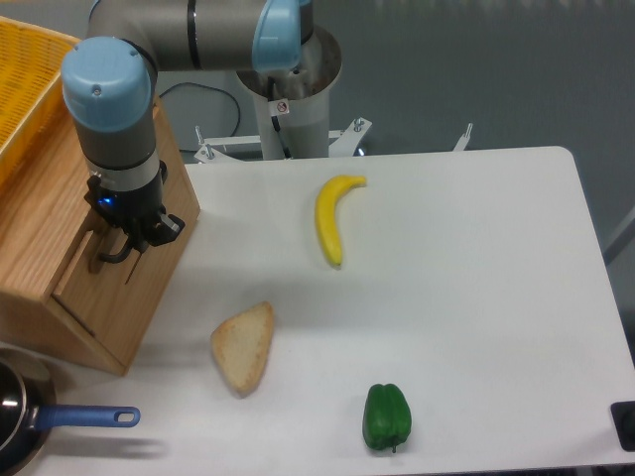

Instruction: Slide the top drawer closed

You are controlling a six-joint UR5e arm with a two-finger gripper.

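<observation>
My hand [121, 238] is at the black bar handle [111, 254] of the top drawer [119, 293], at the left of the tabletop [466, 297]. I cannot tell how far my fingers are open. The drawer front looks nearly flush with the wooden cabinet [40, 248].

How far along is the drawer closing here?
Nearly done: the top drawer sits almost flush with the cabinet, only a thin dark gap showing. The gripper is at the handle. Left: seat it fully and withdraw.
</observation>
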